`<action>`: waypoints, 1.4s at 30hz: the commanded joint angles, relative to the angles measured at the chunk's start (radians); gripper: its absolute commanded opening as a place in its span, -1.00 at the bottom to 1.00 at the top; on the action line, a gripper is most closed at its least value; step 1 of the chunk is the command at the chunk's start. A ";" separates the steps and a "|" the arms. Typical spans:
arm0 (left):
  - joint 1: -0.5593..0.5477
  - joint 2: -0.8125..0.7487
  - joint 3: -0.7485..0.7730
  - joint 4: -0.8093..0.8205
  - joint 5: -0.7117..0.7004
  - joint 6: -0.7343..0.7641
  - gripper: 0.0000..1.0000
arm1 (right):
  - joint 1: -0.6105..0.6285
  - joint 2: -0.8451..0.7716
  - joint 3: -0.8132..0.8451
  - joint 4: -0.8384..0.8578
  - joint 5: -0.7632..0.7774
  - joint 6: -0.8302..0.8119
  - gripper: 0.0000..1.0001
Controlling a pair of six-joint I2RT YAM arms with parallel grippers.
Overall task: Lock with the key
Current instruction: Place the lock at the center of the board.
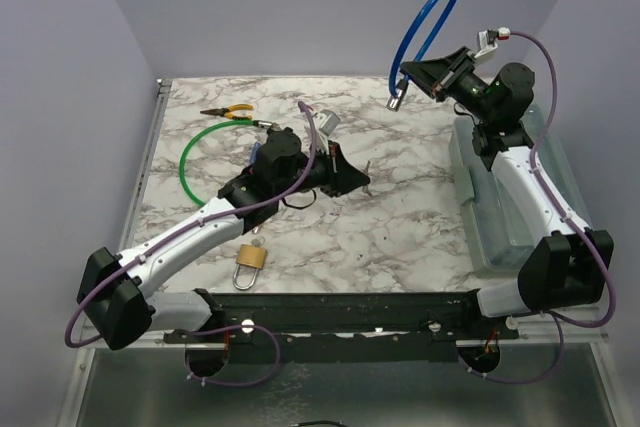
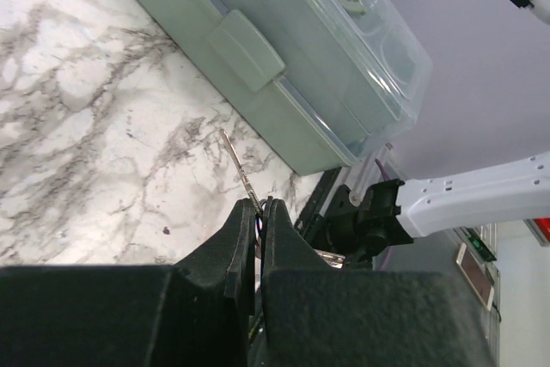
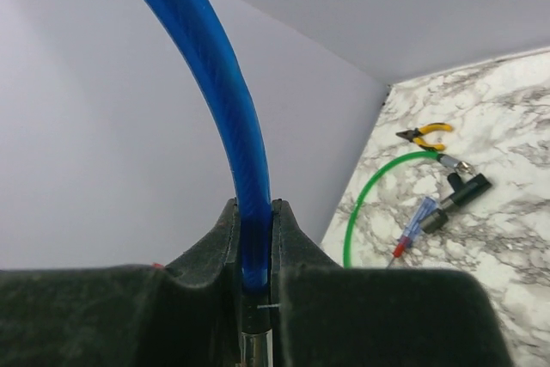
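A brass padlock [image 1: 250, 262] with its shackle toward the front lies on the marble table near the front, beside my left arm. My left gripper [image 1: 350, 179] hovers over the table's middle, shut on a thin metal key [image 1: 366, 172]. In the left wrist view the key's blade [image 2: 236, 163] sticks out past the shut gripper [image 2: 260, 205]. My right gripper [image 1: 425, 77] is raised at the back right, shut on a blue tube [image 1: 425, 17] that loops upward. The right wrist view shows the tube [image 3: 228, 109] clamped in the gripper [image 3: 254, 208].
A clear plastic box [image 1: 500, 197] stands along the right edge and also shows in the left wrist view [image 2: 284, 58]. A green tube loop [image 1: 200, 147], yellow pliers [image 1: 228, 112] and a blue-handled screwdriver [image 3: 417, 225] lie at the back left.
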 commanded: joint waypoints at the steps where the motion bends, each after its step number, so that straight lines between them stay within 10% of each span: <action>1: 0.080 -0.045 -0.023 -0.002 -0.014 -0.014 -1.00 | 0.002 0.003 0.052 -0.153 0.021 -0.174 -0.99; 15: 0.333 -0.085 0.002 -0.018 -0.068 0.101 -1.00 | 0.042 0.217 0.190 -0.581 0.257 -0.428 -0.99; 42: 0.514 -0.150 -0.050 0.024 -0.070 0.098 -1.00 | 0.110 0.899 0.664 -0.553 0.406 -0.810 -0.99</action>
